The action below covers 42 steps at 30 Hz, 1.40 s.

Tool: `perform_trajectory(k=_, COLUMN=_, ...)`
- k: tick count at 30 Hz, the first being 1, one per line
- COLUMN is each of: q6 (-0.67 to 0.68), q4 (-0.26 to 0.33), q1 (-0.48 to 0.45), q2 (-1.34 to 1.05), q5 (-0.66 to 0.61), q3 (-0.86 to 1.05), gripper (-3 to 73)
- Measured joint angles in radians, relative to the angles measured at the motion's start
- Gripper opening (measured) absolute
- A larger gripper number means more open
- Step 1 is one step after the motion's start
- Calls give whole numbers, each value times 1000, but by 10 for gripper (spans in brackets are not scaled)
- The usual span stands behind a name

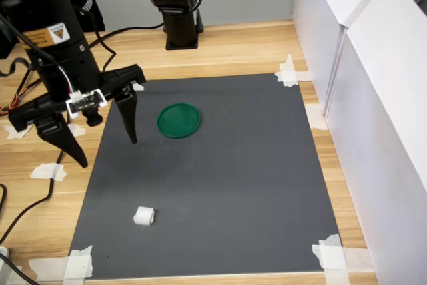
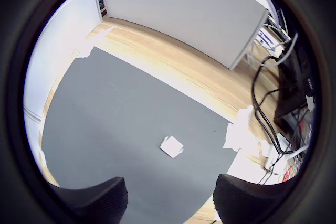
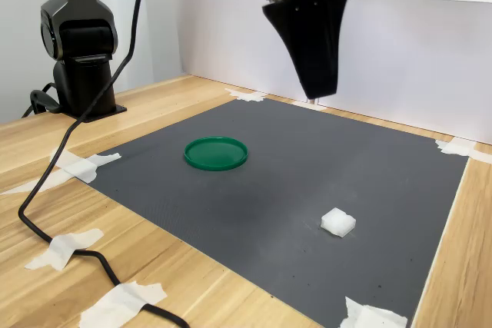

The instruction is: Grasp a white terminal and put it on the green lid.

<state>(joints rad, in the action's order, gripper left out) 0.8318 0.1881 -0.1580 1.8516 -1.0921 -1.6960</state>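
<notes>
The white terminal (image 1: 144,216) (image 3: 337,222) is a tiny blocky piece lying on the dark grey mat (image 1: 227,178), near the mat's front-left corner in the first exterior view. It also shows in the wrist view (image 2: 171,146), just beyond the two fingers. The green lid (image 1: 179,120) (image 3: 216,153) lies flat on the mat's far-left part, with nothing on it. My gripper (image 1: 108,153) (image 3: 317,91) (image 2: 170,208) hangs open and empty above the mat's left edge. In the first exterior view it is left of the lid and well above the terminal.
White tape scraps (image 1: 288,71) hold down the mat's corners on the wooden table (image 1: 240,45). White panels (image 1: 373,98) wall off the first exterior view's right. My own black arm base (image 1: 179,11) (image 3: 77,44) stands behind the mat. A black cable (image 3: 61,228) trails across the table.
</notes>
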Motion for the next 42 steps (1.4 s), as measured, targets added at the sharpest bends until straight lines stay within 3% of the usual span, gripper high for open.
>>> perform_trajectory(k=9, q6=84, q4=-24, q1=17, q2=81, q5=41, q3=-2, gripper=682)
perform_trajectory(k=18, q6=50, q4=-44, q1=48, q2=132, q5=111, q3=-4, gripper=681)
perform_trajectory(k=42, q6=3, q4=-92, q1=81, q2=274, q5=154, q3=-4, gripper=681)
